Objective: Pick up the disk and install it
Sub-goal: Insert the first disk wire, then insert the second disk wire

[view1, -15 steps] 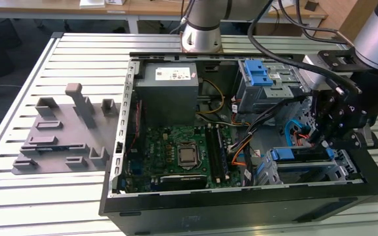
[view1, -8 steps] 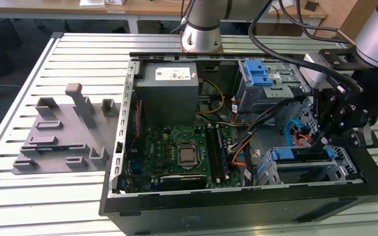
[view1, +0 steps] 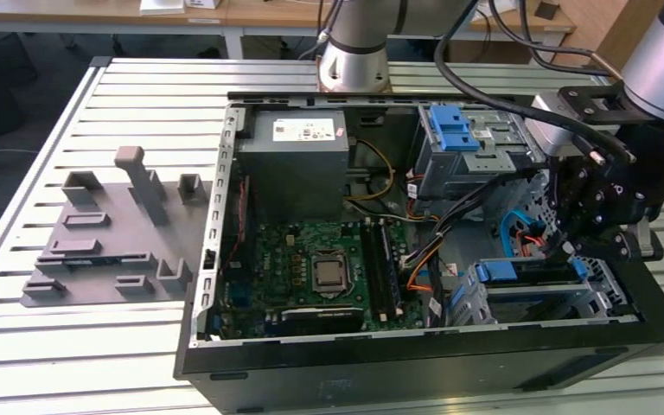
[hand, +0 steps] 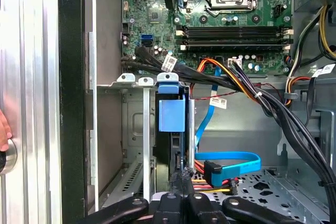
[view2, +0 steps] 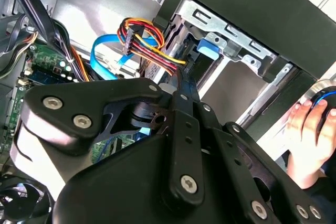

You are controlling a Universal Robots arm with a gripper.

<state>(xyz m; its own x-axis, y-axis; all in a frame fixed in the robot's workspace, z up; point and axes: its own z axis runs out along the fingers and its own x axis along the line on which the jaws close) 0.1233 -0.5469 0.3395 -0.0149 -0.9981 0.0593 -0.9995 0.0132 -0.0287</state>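
Oddly, a hand (view2: 310, 129) beside the case (view2: 273, 3).

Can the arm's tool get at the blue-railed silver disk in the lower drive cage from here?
Probably yes. The tool sits at the exposed end of the silver disk with blue plastic rails. The red and yellow cables lie beside it, not across.
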